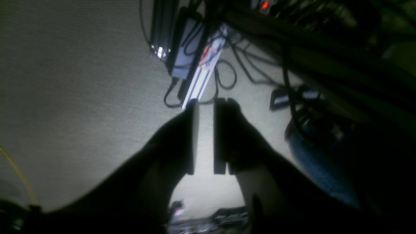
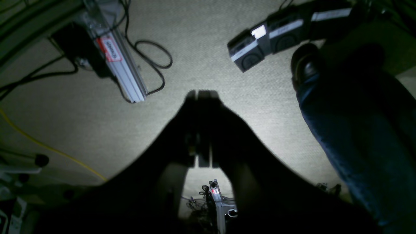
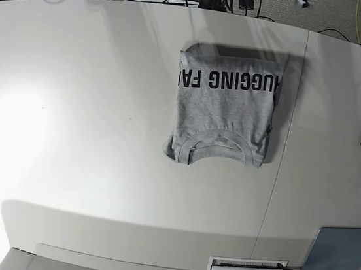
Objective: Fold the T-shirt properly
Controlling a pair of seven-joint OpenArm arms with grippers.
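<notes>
The T-shirt (image 3: 226,111) is soft heathered grey knit cloth, matt, with a ribbed neckband and flat black printed letters. The table (image 3: 91,111) under it is smooth, pale, faintly sheened. Below the arms, the carpet (image 2: 208,45) looks rough and finely woven; an aluminium rail (image 2: 125,70) shines dully.

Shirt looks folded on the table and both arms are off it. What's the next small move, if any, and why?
Probably none on the cloth: just keep both arms parked. In the base view the T-shirt lies as a compact rectangle on the table, collar toward the near edge, lettering up, neither arm over it. The wrist views show only floor; the left gripper stands slightly apart and empty, the right gripper shut on nothing.
</notes>
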